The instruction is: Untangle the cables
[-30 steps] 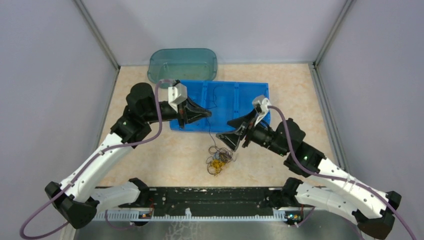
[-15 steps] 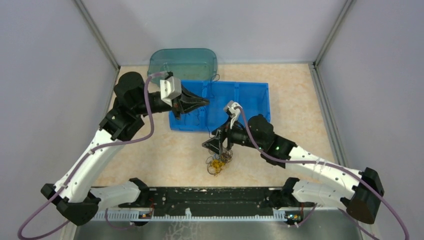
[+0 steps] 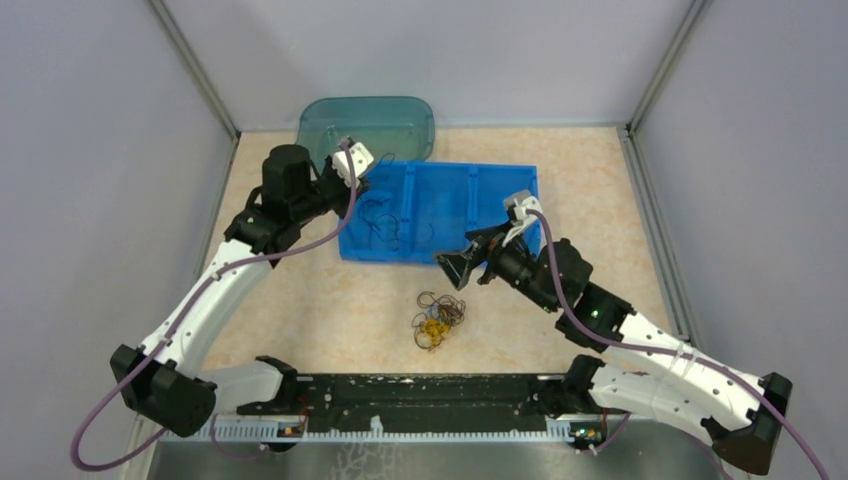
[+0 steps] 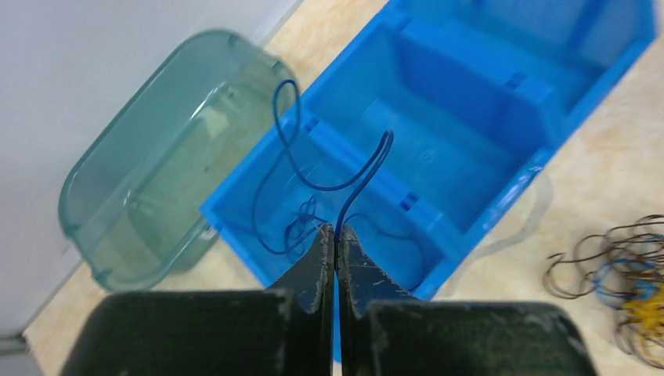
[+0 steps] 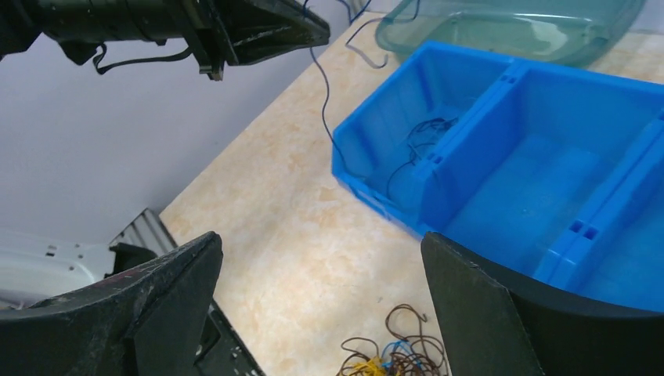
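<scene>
Clump: on the beige speckled table, near the arm bases — thin loops of brown-black, blue and yellow-orange wire, knotted at the yellow part; well apart from both grippers.
Right gripper: wide apart, holding nothing; hovers just beyond the clump, at the near edge of the bin.
Bin: bright blue hard plastic, glossy, rectangular, split by dividers into compartments; some dark thin wire lies loose in the left compartment.
Left gripper: pinched tight on the blue cable, above the bin's left compartment.
Blue cable: very thin, springy, curls up from the fingertips in an S-shaped loop; far end trails toward the teal tub — cannot tell whether it touches the bin floor.
Tub: translucent teal plastic, rounded corners, at the far edge behind the bin; looks bare inside apart from scuffs.
Step in hand: likely depositing one freed strand into the left compartment, remainder not yet separated.
Next move: release over the left compartment so the whole strand drops inside, not over the rim; then right gripper down onto a single loop at the clump's edge, avoiding the yellow knot.
</scene>
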Action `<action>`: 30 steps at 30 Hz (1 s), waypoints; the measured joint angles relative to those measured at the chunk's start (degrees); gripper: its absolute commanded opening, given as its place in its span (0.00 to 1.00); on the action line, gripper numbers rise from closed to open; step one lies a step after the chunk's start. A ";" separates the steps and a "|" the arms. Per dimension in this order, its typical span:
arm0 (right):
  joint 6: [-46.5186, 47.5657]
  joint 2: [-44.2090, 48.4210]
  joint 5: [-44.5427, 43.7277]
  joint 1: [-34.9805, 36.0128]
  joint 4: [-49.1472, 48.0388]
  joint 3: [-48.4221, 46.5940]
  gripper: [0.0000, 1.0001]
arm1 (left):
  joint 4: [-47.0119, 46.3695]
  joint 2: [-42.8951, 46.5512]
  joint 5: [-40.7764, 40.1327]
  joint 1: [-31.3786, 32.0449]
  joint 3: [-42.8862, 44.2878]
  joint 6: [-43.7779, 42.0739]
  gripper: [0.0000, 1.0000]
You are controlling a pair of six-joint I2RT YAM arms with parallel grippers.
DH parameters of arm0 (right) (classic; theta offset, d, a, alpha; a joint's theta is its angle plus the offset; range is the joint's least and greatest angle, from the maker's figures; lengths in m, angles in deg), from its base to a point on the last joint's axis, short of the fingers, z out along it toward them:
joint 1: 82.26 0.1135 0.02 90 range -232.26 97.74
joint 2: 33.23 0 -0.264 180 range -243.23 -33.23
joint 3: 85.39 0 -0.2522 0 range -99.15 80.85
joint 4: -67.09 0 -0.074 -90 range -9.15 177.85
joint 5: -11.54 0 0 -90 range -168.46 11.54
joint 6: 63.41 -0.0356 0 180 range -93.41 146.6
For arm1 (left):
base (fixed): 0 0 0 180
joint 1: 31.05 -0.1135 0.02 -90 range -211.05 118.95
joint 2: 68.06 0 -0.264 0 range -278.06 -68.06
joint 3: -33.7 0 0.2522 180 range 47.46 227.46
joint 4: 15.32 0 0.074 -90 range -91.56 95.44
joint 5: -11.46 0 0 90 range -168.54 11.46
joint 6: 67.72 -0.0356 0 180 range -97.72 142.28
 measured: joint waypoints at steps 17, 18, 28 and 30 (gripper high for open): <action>-1.11 4.66 -11.54 -0.07 5.55 3.02 0.98 | -10.56 -6.51 -7.13 -3.69 -2.51 -8.02 0.01; -1.11 5.01 -11.76 -0.07 5.60 3.02 0.98 | -10.99 -6.84 -7.23 -4.35 -2.34 -8.39 0.01; -1.25 5.44 -12.24 -0.07 5.57 3.04 0.97 | -13.53 -8.46 -7.41 -8.11 5.31 -10.23 0.01; -1.29 5.29 -12.20 -0.07 5.57 3.04 0.97 | -14.05 -8.28 -6.95 -8.24 5.90 -10.10 0.01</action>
